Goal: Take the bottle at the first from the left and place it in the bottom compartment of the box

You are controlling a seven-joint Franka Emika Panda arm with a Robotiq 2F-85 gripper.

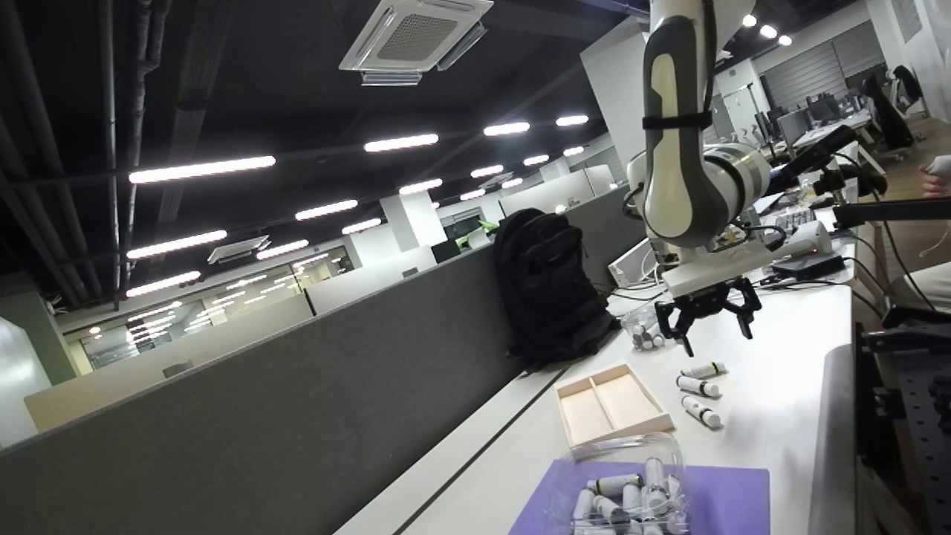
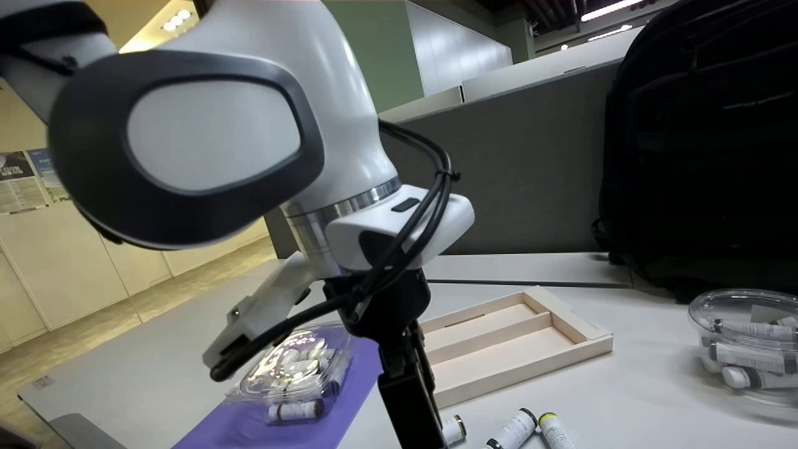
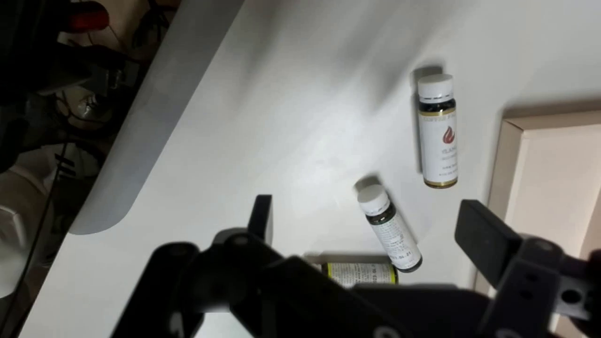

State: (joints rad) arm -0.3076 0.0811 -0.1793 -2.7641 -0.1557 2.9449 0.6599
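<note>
Three small white-capped bottles lie on the table. In the wrist view they are a gold-banded bottle (image 3: 439,145), a plain white-labelled bottle (image 3: 396,237) and a yellow-banded bottle (image 3: 362,273), partly hidden by my gripper. They also show in an exterior view as the near bottle (image 1: 701,411), middle bottle (image 1: 697,386) and far bottle (image 1: 703,369). The light tan box (image 1: 603,405) beside them has one divider and two bare compartments; it also shows in an exterior view (image 2: 499,341). My gripper (image 1: 718,344) is open and empty above the bottles; the white-labelled bottle shows between its fingers (image 3: 371,225).
A clear container (image 1: 631,443) full of bottles stands on a purple mat (image 1: 732,498) beside the box. A round clear container (image 2: 742,298) with bottles stands on the box's opposite side. A black backpack (image 1: 550,290) leans by the grey partition (image 1: 401,371).
</note>
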